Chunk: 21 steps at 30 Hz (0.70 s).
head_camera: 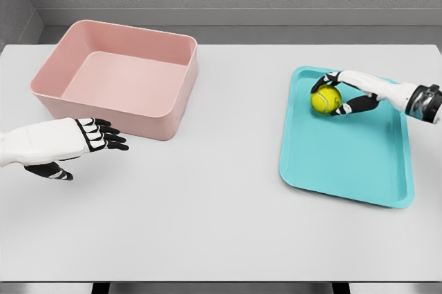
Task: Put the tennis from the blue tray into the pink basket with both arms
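Tennis ball first: you can see it, yellow-green, sitting in the far corner of the blue tray, on the right side of the white table. Your right hand comes in from the right and is wrapped around the ball, with fingers over its top and the thumb under its side. Your left hand is low on the left, flat with straight fingers, holding nothing. It floats just beside the front wall of the pink basket. Basket and tray sit well apart.
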Each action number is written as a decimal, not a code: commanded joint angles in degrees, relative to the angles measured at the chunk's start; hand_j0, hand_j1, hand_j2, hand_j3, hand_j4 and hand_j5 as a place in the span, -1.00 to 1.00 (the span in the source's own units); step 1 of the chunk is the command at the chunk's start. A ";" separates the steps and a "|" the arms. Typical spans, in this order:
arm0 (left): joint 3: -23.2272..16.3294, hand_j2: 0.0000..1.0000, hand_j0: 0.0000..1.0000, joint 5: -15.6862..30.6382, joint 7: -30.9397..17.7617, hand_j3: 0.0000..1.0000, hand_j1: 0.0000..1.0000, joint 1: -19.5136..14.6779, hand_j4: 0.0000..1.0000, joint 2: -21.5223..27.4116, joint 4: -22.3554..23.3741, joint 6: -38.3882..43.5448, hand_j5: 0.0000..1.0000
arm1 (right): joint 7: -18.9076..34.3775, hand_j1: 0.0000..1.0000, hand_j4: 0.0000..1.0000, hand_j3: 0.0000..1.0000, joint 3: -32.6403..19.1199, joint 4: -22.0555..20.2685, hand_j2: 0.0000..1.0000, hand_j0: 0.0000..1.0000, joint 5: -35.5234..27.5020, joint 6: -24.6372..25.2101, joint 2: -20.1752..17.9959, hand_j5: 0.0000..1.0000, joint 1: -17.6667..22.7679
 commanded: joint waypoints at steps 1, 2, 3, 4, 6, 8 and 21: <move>0.04 1.00 1.00 0.36 0.01 1.00 1.00 0.00 1.00 0.07 0.00 0.05 1.00 | -0.02 0.24 0.24 0.24 -0.09 -0.42 0.24 0.24 -4.10 0.16 -0.75 0.24 0.09; 0.04 1.00 1.00 0.36 0.01 1.00 1.00 0.00 1.00 0.07 0.00 0.05 1.00 | -0.02 0.24 0.24 0.24 0.17 -1.47 0.24 0.24 -5.60 0.16 -0.84 0.24 0.18; 0.04 1.00 1.00 0.36 0.01 1.00 1.00 0.09 1.00 -0.02 0.00 0.05 1.00 | -0.02 0.23 0.23 0.23 0.35 -4.45 0.23 0.23 -5.60 0.16 -1.10 0.23 0.35; 0.04 1.00 1.00 0.36 0.01 1.00 1.00 0.09 1.00 -0.02 0.00 0.05 1.00 | -0.02 0.19 0.19 0.19 1.39 -9.45 0.19 0.19 -6.39 0.16 -1.54 0.19 0.96; 0.04 1.00 1.00 0.36 0.01 1.00 1.00 0.00 1.00 0.07 0.00 0.05 1.00 | -0.02 0.08 0.08 0.08 6.15 -19.05 0.08 0.08 -10.08 0.16 -1.80 0.08 0.97; 0.04 1.00 1.00 0.36 0.01 1.00 1.00 0.00 1.00 0.07 0.00 0.05 1.00 | -0.02 0.08 0.08 0.08 9.83 -30.02 0.08 0.08 -9.91 0.16 -1.80 0.08 0.79; 0.04 1.00 1.00 0.36 0.01 1.00 1.00 0.00 1.00 0.07 0.00 0.05 1.00 | -0.02 0.08 0.08 0.08 23.28 -24.86 0.08 0.08 -3.23 0.16 7.42 0.08 -2.11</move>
